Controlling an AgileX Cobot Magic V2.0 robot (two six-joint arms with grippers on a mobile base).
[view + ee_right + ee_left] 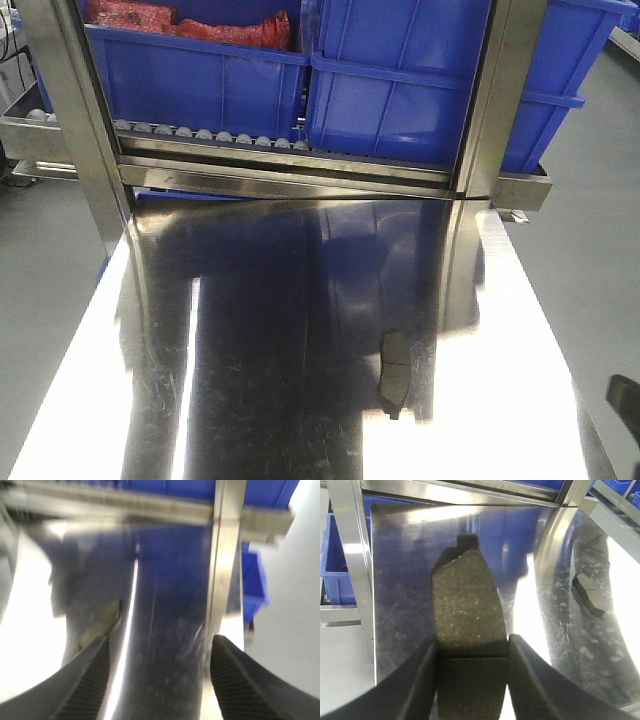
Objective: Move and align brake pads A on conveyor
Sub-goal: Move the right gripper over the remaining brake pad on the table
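Steel table [250, 400] holds one brake pad [395, 375] flat, near right side; left gripper [472, 652] is clamped on a second brake pad [465, 600] to its left; right gripper [160, 655] fingers apart, empty, blurred.

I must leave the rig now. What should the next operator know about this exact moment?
The left hand is shut on one brake pad, friction face towards its camera, steel table behind it.
The right hand is open and empty; its view is blurred.
A second pad lies loose on the table, right of centre.
The conveyor is in view, and no pad shows as placed.
Left to do: probably carry both pads to the conveyor and align them.
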